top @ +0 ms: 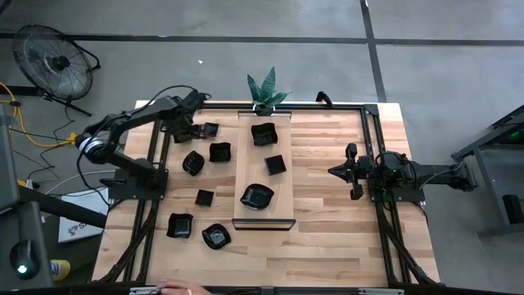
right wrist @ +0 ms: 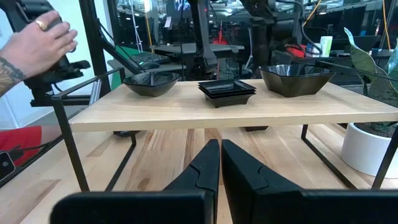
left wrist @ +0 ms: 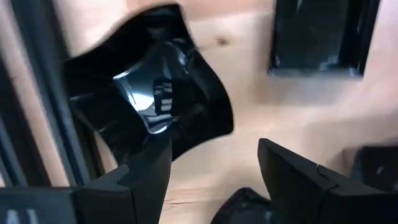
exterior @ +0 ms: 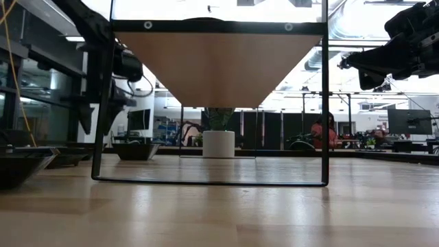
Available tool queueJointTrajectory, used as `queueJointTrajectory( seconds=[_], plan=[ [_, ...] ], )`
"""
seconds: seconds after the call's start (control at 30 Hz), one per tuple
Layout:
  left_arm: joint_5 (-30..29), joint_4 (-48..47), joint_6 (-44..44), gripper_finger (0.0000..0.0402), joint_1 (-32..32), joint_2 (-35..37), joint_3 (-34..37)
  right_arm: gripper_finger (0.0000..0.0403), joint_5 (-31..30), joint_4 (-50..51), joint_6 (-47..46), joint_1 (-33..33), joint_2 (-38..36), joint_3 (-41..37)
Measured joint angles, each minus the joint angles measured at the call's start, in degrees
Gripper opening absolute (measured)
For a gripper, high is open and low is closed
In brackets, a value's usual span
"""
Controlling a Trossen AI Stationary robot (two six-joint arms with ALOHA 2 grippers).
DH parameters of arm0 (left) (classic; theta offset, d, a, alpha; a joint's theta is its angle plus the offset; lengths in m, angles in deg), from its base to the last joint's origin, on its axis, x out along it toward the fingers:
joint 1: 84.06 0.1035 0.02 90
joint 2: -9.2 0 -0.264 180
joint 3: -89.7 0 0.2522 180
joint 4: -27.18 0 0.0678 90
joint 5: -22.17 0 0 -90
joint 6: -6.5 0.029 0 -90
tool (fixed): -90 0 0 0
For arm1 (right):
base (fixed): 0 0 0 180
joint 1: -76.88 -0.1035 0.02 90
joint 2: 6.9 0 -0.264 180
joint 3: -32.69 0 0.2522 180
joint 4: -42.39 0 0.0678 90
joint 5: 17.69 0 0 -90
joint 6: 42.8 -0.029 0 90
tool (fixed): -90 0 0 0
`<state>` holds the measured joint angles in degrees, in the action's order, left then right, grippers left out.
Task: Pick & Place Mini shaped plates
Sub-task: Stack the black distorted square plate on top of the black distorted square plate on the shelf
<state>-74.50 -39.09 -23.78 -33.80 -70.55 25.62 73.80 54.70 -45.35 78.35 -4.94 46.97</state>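
Beside the long pale wooden board [top: 264, 215], the left gripper [left wrist: 214, 180] hangs open over a glossy, slippery wavy-rimmed black plate [left wrist: 149, 99], best pinched by its stiff raised rim; the right gripper [right wrist: 220, 163] waits closed.

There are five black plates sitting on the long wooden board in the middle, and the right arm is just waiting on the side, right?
Not quite. The high view shows three mini shaped plates on the wooden board: one at the far end, one in the middle and one near the front. The rest is correct: the right gripper waits at the side.
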Motion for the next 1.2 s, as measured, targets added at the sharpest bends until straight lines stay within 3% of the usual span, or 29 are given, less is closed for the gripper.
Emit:
queueJointTrajectory(
  seconds=[0.63,1.2],
  plan=[
    [-1.6,-2.1,25.1,0.0234,-1.9,-4.2,1.2,0.0012,0.0,0.0,0.0,0.0,0.0,0.0],
    [-1.9,2.7,28.6,0.0234,-1.9,-9.0,1.3,0.0012,0.0,0.0,0.0,0.0,0.0,0.0]
  ],
)
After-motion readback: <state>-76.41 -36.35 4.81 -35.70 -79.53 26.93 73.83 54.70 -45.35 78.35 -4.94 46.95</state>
